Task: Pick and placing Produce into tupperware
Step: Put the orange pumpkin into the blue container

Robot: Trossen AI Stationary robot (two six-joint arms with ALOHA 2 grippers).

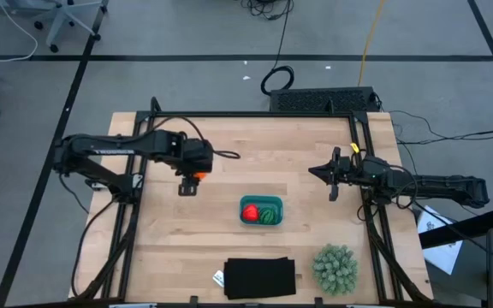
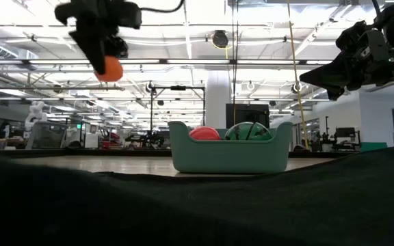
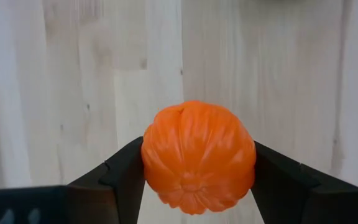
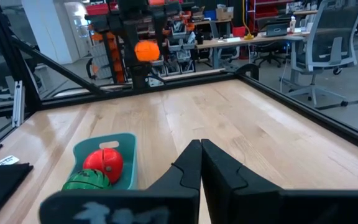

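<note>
My left gripper [image 1: 193, 179] hangs well above the left half of the table, shut on the orange round fruit [image 3: 197, 157], which also shows in the low view [image 2: 109, 68]. The teal tupperware [image 1: 261, 211] stands at the table's middle with the red fruit [image 1: 250, 211] and the dark green one [image 1: 269, 215] inside it. My right gripper [image 1: 313, 171] is shut with nothing in it, raised at the table's right side, pointing level toward the left. My left gripper pinches the orange fruit between its two fingers, one on each of its opposite sides [image 3: 151, 163]. The fingers come from above, pointing steeply down. The fruit is lifted clear, high over the bare wood.
A black flat rectangle [image 1: 260, 278] lies at the near edge, with a pale-green spiky plant ball [image 1: 335, 269] to its right. A black metal frame [image 1: 255, 117] borders the table.
</note>
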